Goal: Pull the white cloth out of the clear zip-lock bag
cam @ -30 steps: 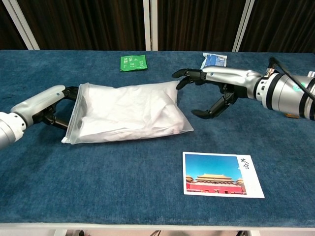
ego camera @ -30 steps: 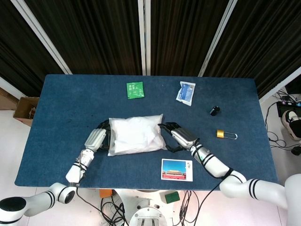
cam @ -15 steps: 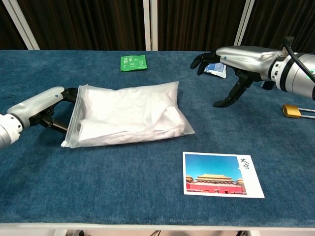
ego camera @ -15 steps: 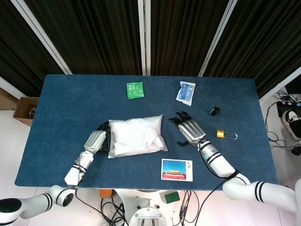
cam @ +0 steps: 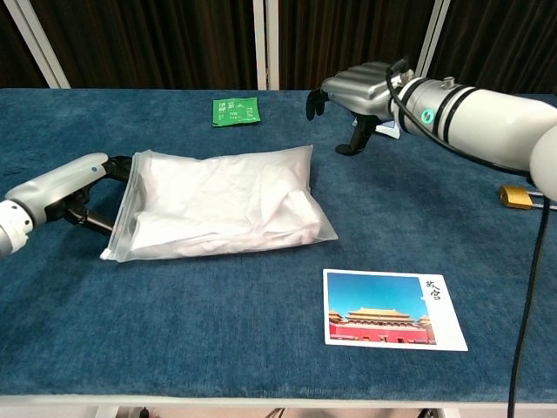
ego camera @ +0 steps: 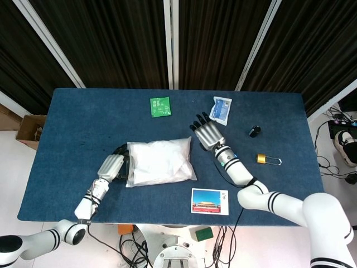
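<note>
1. Head view: the right hand [ego camera: 208, 133] is hovering palm-down with its fingers spread wide, holding nothing and touching nothing. The left hand [ego camera: 113, 164] is lying at the left edge of the clear zip-lock bag [ego camera: 160, 162], its dark fingers closing on that edge.
2. Head view, change: since the earlier frames the right hand has been drawing away from the bag's right end, toward the white packet [ego camera: 221, 109]. The left hand is staying at the bag.
3. Head view, position: the bag is lying flat on the table [ego camera: 72, 128], with the white cloth [ego camera: 156, 165] inside, near but apart from the right hand.
4. Chest view: the right hand [cam: 355, 97] is hanging above the table, open and empty. The left hand [cam: 83, 187] is gripping the opening edge of the zip-lock bag [cam: 222, 202].
5. Chest view, position: the bag is lying between the hands, beyond the postcard [cam: 392, 309].
</note>
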### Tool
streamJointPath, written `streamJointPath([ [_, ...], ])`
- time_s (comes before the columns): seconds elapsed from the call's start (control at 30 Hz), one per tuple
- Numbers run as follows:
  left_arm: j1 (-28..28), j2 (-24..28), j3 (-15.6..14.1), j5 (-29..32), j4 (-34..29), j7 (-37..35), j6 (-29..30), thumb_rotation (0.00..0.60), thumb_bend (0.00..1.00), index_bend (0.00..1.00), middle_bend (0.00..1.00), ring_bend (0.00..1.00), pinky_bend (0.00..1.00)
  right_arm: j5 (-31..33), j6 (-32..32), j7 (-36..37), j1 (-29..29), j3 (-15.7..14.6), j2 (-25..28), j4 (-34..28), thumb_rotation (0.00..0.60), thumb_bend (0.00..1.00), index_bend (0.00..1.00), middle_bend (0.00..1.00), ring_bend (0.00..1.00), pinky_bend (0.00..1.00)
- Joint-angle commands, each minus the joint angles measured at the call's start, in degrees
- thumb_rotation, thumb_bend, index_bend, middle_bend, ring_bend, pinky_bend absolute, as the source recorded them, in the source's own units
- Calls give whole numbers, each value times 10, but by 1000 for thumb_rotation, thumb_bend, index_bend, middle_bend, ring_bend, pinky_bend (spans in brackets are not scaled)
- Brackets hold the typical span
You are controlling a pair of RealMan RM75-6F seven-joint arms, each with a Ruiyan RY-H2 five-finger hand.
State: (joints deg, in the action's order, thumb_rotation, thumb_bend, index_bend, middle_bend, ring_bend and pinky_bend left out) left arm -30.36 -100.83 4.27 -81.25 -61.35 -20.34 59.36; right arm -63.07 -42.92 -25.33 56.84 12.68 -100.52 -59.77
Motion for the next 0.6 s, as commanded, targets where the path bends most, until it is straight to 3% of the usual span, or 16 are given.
streamJointPath([
  [0.03, 0, 0, -1, -1, 0, -1, 0, 600, 514, 741, 260, 24, 94, -8, 9, 24, 23, 6, -51, 62, 600, 303, 324, 258, 63, 107],
  [0.6, 1, 0, -2, -4, 5, -8, 1, 600, 513, 741, 253, 24, 93, -57, 20, 105, 41, 2, -113, 166, 600, 371, 508, 311, 98, 116],
])
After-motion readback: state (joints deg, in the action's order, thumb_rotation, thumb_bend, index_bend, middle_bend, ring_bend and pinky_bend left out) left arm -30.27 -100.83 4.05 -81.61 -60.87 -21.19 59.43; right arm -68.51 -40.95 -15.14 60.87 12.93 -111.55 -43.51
